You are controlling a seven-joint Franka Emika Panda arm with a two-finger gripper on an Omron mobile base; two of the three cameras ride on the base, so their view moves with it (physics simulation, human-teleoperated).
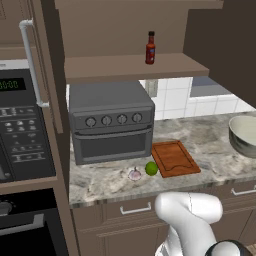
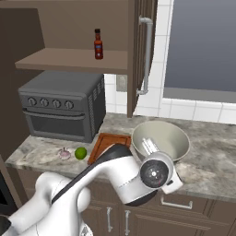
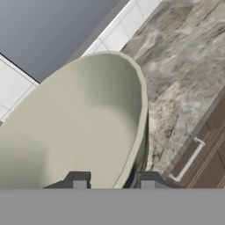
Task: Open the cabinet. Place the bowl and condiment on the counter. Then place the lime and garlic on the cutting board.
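The cabinet (image 1: 125, 67) stands open, both doors swung out. On its shelf the dark-red condiment (image 1: 150, 48) (image 2: 98, 44) stands upright. My gripper (image 3: 113, 180) is open around the rim of the pale grey-green bowl (image 3: 79, 132) (image 2: 161, 138) (image 1: 243, 132), one finger inside and one outside. The bowl is low over the counter (image 2: 207, 161) (image 1: 210, 145), right of the cutting board (image 1: 174, 157) (image 2: 108, 142); I cannot tell whether it rests on the stone. The lime (image 1: 151, 168) (image 2: 80, 153) and garlic (image 1: 134, 174) (image 2: 64, 153) lie on the counter just left of the board.
A grey toaster oven (image 1: 111, 122) (image 2: 60, 110) sits under the shelf at the back left. A microwave (image 1: 20, 130) is built in further left. The right cabinet door (image 2: 138, 55) hangs open above the bowl. A window (image 2: 203, 46) is behind the counter; drawers (image 1: 135, 210) run below.
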